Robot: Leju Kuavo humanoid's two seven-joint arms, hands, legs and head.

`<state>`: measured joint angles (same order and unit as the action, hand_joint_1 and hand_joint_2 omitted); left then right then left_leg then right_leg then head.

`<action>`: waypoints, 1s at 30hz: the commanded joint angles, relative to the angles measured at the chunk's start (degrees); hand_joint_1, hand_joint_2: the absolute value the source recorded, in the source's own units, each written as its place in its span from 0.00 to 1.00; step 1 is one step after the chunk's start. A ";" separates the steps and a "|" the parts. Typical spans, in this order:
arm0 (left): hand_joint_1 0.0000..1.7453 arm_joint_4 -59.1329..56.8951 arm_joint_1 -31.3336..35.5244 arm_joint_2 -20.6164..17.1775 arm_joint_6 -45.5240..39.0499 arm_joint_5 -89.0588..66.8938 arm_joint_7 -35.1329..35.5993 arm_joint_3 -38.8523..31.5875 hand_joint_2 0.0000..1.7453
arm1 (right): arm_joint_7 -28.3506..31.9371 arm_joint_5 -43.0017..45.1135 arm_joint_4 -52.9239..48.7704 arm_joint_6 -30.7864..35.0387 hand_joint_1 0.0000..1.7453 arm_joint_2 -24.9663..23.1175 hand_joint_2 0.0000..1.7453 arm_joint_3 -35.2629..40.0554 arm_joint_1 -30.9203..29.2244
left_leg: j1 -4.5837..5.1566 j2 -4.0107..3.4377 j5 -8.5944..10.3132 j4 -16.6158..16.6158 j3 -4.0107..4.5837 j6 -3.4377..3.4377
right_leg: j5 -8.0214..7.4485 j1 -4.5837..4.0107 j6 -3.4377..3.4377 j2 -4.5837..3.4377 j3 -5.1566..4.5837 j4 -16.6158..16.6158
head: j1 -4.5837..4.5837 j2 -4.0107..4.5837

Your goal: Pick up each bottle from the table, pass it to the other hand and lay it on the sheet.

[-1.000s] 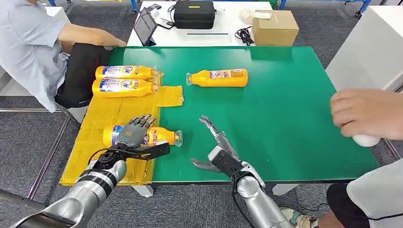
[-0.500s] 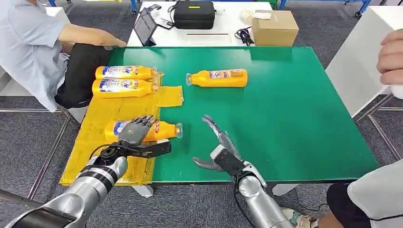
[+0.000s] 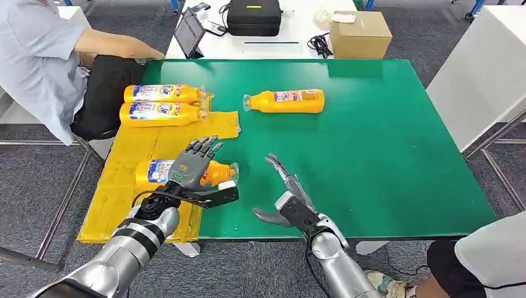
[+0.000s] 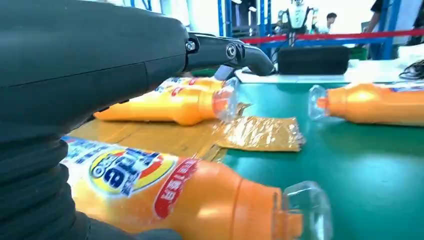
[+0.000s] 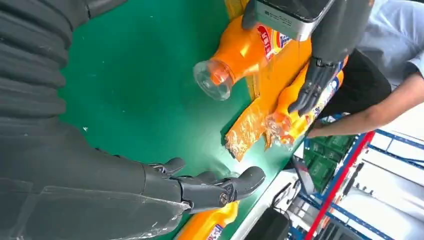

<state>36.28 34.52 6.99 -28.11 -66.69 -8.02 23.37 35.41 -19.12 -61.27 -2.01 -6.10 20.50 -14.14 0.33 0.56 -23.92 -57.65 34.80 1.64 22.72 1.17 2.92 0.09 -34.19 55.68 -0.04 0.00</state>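
An orange bottle (image 3: 151,172) (image 4: 175,195) (image 5: 241,48) lies on its side at the near edge of the yellow sheet (image 3: 118,192), its clear cap end over the green table (image 3: 384,155). My left hand (image 3: 193,169) hovers just above it with fingers (image 4: 227,50) spread, holding nothing. My right hand (image 3: 289,197) (image 5: 200,187) is open over the table's front edge, right of that bottle. Two more orange bottles (image 3: 162,94) (image 3: 160,113) lie side by side at the sheet's far end. Another orange bottle (image 3: 285,101) (image 4: 380,102) lies on the green table further back.
A person (image 3: 37,56) sits at the table's far left, next to the sheet. Behind stands a white table with a black case (image 3: 252,17), a tablet (image 3: 189,34) and a cardboard box (image 3: 360,34). A white table (image 3: 490,68) stands to the right, and another person's leg (image 3: 490,261) shows at the lower right.
My left hand rose slightly to the right. The bottle stays on the sheet's edge. The person's hand at the right left the picture.
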 commanded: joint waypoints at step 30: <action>0.00 40.17 -29.09 8.69 -11.89 48.54 -31.61 -2.99 1.00 | -4.74 2.13 -13.29 27.49 0.00 -1.95 1.00 -5.31 8.48 | -0.02 -0.08 -0.20 0.01 0.07 0.00 | 0.10 -0.03 -0.08 -0.04 -0.07 -0.08 | 0.02 0.00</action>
<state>73.90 6.51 17.13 -40.19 -31.37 -38.91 17.36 31.02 -12.55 -69.75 15.83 -7.91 16.15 -6.67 0.35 0.52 -24.06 -57.63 34.96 1.71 22.77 1.19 2.93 0.08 -34.34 55.61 -0.02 0.00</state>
